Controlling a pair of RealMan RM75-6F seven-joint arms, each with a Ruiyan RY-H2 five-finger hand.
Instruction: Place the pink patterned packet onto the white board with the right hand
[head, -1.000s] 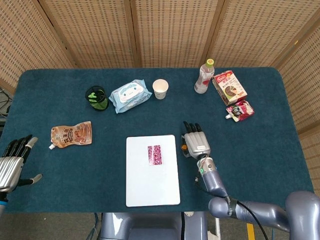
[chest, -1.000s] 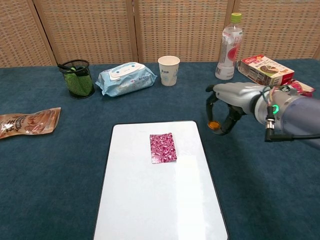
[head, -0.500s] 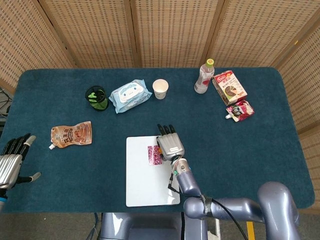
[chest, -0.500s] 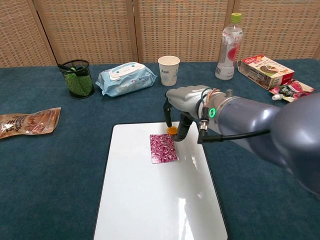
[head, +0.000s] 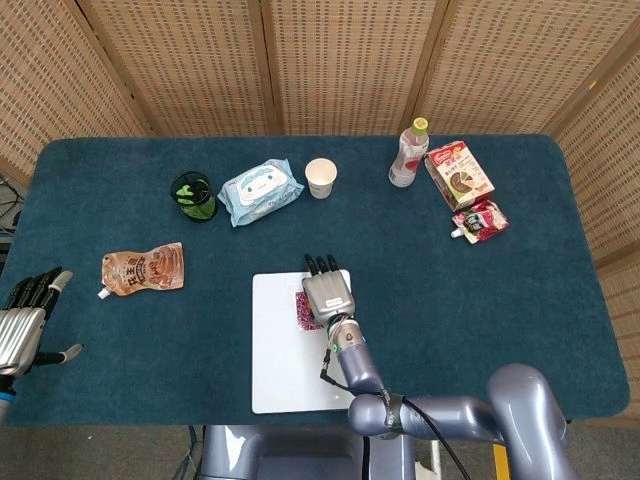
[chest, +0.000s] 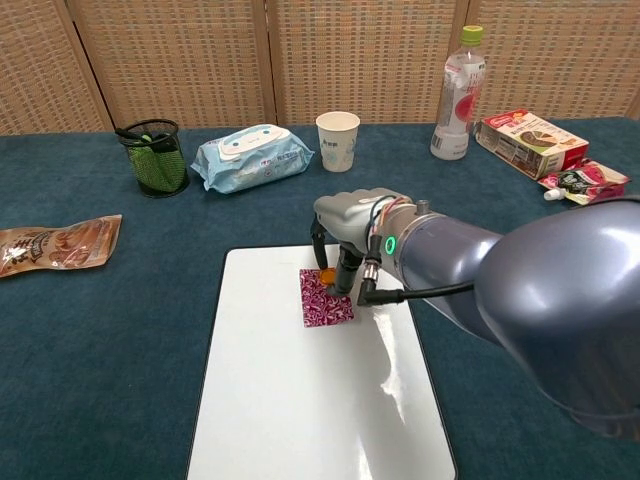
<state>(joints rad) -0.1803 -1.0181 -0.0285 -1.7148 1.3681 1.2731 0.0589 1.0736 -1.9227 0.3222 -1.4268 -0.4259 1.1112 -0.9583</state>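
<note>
The pink patterned packet (chest: 323, 301) lies flat on the upper middle of the white board (chest: 300, 400). My right hand (chest: 350, 228) hangs over the packet's far right corner, fingers pointing mostly forward, and the fingertips (chest: 343, 278) reach past its top edge. Thumb and fingers stay apart and hold a small orange item between them. In the head view the right hand (head: 328, 293) covers most of the packet (head: 302, 307) on the board (head: 290, 370). My left hand (head: 22, 325) hovers at the table's left edge, fingers spread, holding nothing.
Along the back stand a green mesh cup (chest: 154, 157), a wipes pack (chest: 252, 156), a paper cup (chest: 338, 140), a bottle (chest: 458, 95) and a snack box (chest: 530, 140). A red pouch (chest: 585, 182) lies at the right, a brown pouch (chest: 55, 243) at the left.
My right hand has swept left from beside the board's right edge onto the board and come down over the packet's top corner. The packet and the left hand have stayed put.
</note>
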